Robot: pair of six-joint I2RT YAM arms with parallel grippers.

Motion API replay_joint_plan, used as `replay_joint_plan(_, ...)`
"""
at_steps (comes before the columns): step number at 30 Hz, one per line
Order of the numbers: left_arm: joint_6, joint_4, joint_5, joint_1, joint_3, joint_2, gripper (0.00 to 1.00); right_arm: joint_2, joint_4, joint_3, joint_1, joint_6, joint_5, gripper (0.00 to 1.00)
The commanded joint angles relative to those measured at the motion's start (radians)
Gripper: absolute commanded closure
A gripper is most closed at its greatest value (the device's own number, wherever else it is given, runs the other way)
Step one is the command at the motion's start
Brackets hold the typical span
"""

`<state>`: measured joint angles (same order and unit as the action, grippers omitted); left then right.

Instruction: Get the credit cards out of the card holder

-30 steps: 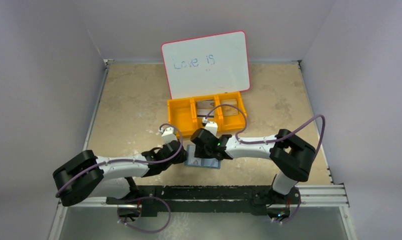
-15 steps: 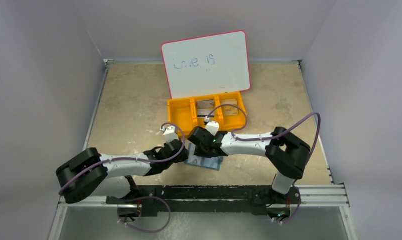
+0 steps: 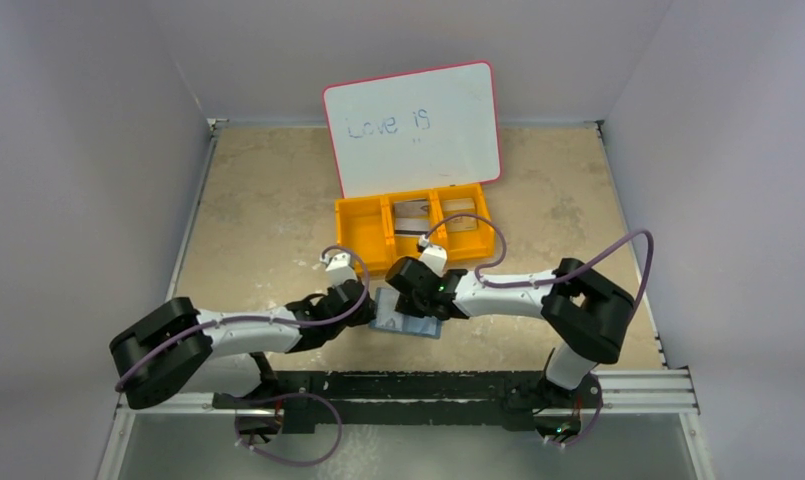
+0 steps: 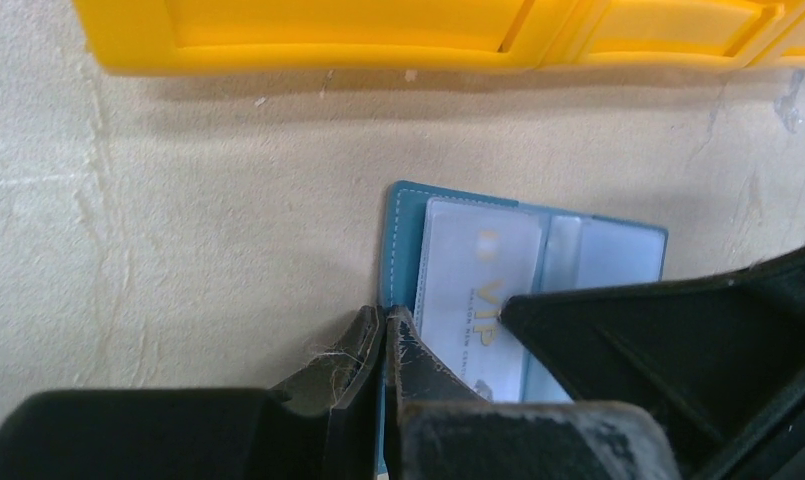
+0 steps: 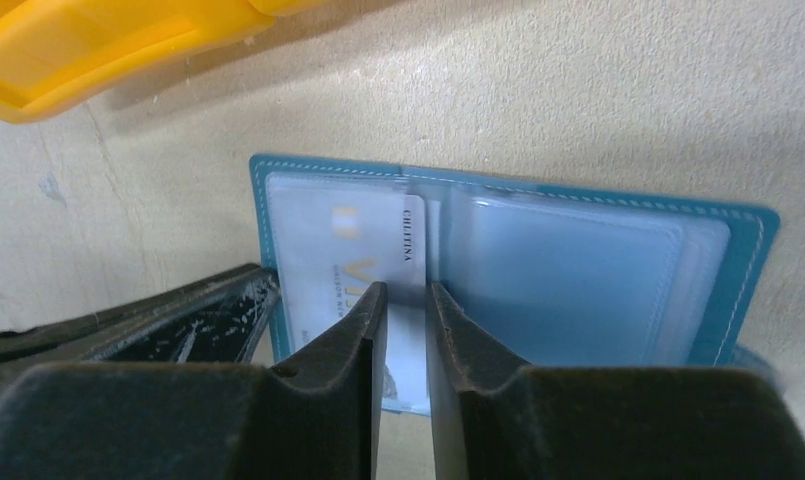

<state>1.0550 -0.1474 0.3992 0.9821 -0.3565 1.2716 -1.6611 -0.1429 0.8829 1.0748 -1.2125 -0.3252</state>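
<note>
The teal card holder [image 3: 415, 325] lies open on the table in front of the orange bin. My left gripper [image 4: 386, 320] is shut on its left edge [image 4: 402, 235]. A pale card marked VIP [image 4: 473, 285] sits in its left clear pocket. My right gripper [image 5: 406, 296] stands tips-down over that card's right edge [image 5: 410, 235], its jaws a narrow gap apart with the card showing flat between them. The right-hand pockets [image 5: 568, 275] look pale blue. Two more cards lie in the bin, a grey one [image 3: 410, 210] and a tan one [image 3: 461, 217].
The orange three-compartment bin [image 3: 360, 228] stands just beyond the card holder, its front wall close in both wrist views [image 4: 308, 45] [image 5: 98, 50]. A pink-rimmed whiteboard [image 3: 413, 125] leans behind it. Both grippers crowd together over the card holder.
My right gripper shifted slightly left over the card holder, then came back right. My left gripper has kept its hold on the left edge. The card holder has barely moved.
</note>
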Motion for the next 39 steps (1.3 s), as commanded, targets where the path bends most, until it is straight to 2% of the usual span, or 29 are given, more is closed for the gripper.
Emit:
replay_joint_plan(1, 0.001, 0.135, -0.013, 0.012, 0.028, -0.059, 1.00, -0.013, 0.068, -0.022, -0.007, -0.042, 0.001, 0.80)
replay_joint_plan(8, -0.001, 0.154, -0.002, 0.011, 0.032, -0.114, 0.99, 0.027, 0.124, -0.046, -0.009, -0.020, -0.014, 0.90)
replay_joint_plan(13, 0.002, 0.201, 0.047, 0.012, 0.023, -0.158, 0.91, 0.029, 0.131, -0.054, -0.016, -0.011, -0.012, 1.00)
replay_joint_plan(18, 0.001, 0.245, 0.074, 0.012, 0.013, -0.213, 0.83, 0.036, 0.176, -0.065, -0.019, 0.014, 0.022, 1.00)
replay_joint_plan(22, 0.000, 0.272, 0.100, 0.012, 0.014, -0.268, 0.74, 0.020, 0.127, -0.038, -0.019, 0.017, 0.019, 1.00)
replay_joint_plan(28, -0.028, 0.140, 0.007, 0.011, 0.069, -0.290, 0.65, 0.003, 0.115, -0.042, -0.019, 0.033, 0.046, 0.93)
replay_joint_plan(31, -0.028, 0.137, -0.010, 0.012, 0.058, -0.241, 0.64, 0.035, 0.149, -0.077, -0.019, 0.032, 0.050, 0.79)
replay_joint_plan(34, -0.011, 0.165, 0.007, 0.011, 0.046, -0.194, 0.65, 0.071, 0.180, -0.107, -0.019, 0.038, 0.056, 0.71)
replay_joint_plan(39, 0.007, 0.141, -0.004, 0.011, 0.038, -0.204, 0.65, 0.083, 0.196, -0.124, -0.019, 0.041, 0.070, 0.68)
